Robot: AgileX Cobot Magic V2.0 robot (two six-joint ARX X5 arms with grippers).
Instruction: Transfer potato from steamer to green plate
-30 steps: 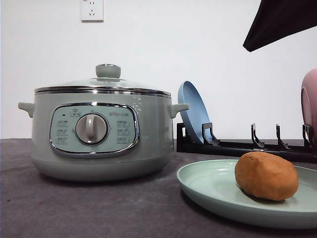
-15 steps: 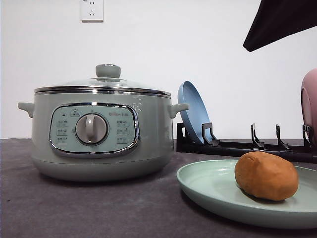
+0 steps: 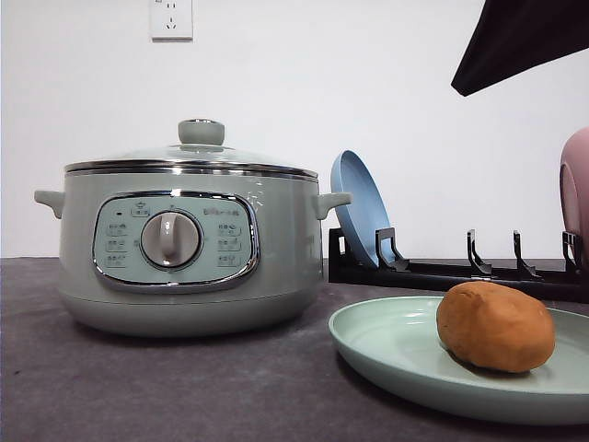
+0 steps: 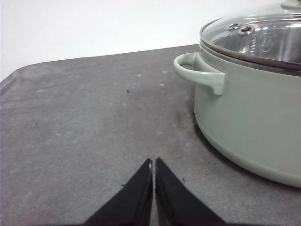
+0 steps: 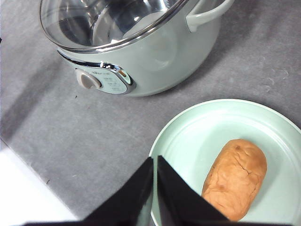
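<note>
The orange-brown potato [image 3: 495, 326] lies on the pale green plate [image 3: 396, 345] at the front right of the table. From above, the potato [image 5: 235, 179] rests at about the plate's [image 5: 202, 136] centre. The pale-green steamer [image 3: 184, 230] stands at the left with its glass lid on. My right gripper [image 5: 154, 161] hangs shut and empty above the plate's near rim, beside the potato. My left gripper [image 4: 153, 162] is shut and empty, low over the grey table, a short way from the steamer's side handle [image 4: 200, 73].
A black dish rack [image 3: 451, 267] behind the plate holds a blue plate [image 3: 362, 210] upright, and a pink dish [image 3: 576, 189] shows at the right edge. A dark part of an arm [image 3: 520, 41] hangs at the top right. The table's edge [image 5: 28, 174] runs some way from the steamer's front.
</note>
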